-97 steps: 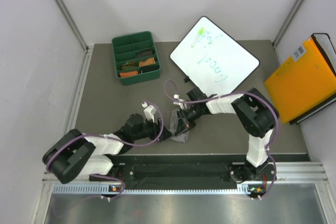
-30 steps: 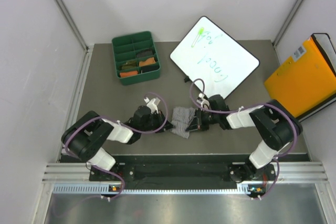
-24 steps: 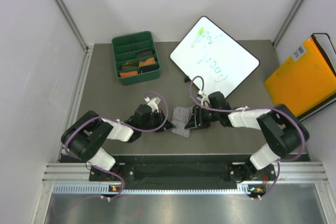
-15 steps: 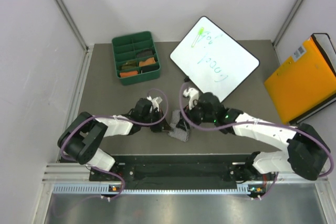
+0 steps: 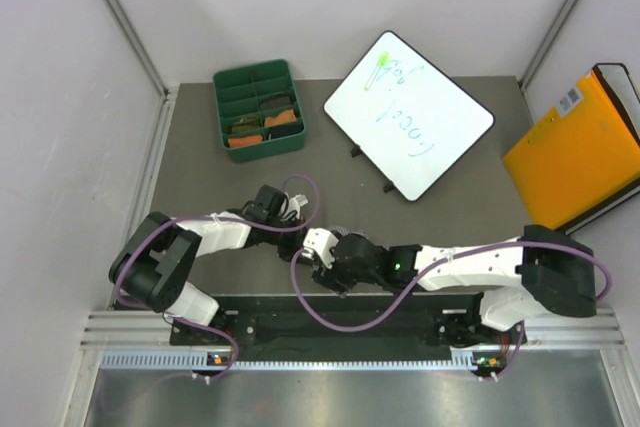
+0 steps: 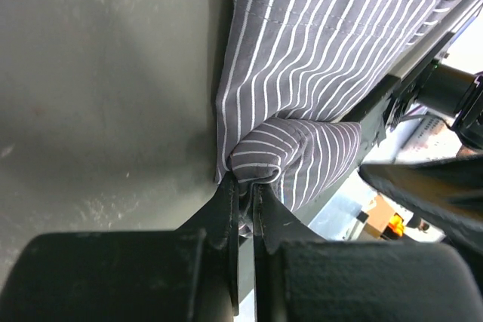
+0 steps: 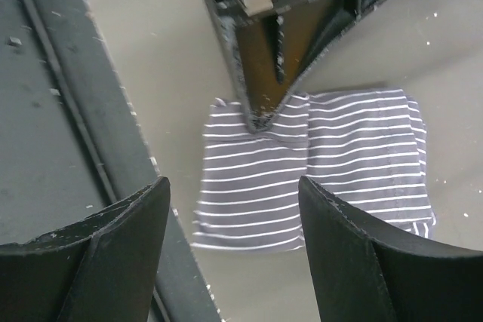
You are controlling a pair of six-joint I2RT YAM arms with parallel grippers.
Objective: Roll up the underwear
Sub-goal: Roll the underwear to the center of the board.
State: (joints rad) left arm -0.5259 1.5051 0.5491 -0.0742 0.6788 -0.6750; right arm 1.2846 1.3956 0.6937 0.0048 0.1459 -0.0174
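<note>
The grey-white striped underwear (image 7: 317, 179) lies folded flat on the grey table. My left gripper (image 6: 247, 186) is shut on a bunched fold at its edge, and the striped cloth (image 6: 332, 50) spreads away from the fingers. In the right wrist view the left fingers (image 7: 260, 103) pinch the cloth's far edge. My right gripper (image 7: 232, 182) hovers open above the near edge of the cloth, touching nothing. From above, the right gripper (image 5: 322, 262) and its arm cover the underwear, with the left gripper (image 5: 305, 237) beside them.
A green divided tray (image 5: 217, 97) holding rolled cloth pieces stands at the back left. A whiteboard (image 5: 408, 112) lies at the back centre and an orange folder (image 5: 580, 152) at the right. A metal rail (image 7: 68, 111) runs along the near table edge, close to the cloth.
My right gripper let go of the underwear and opened, and its arm swung left and nearer to the table's front edge. The left gripper closed on the cloth.
</note>
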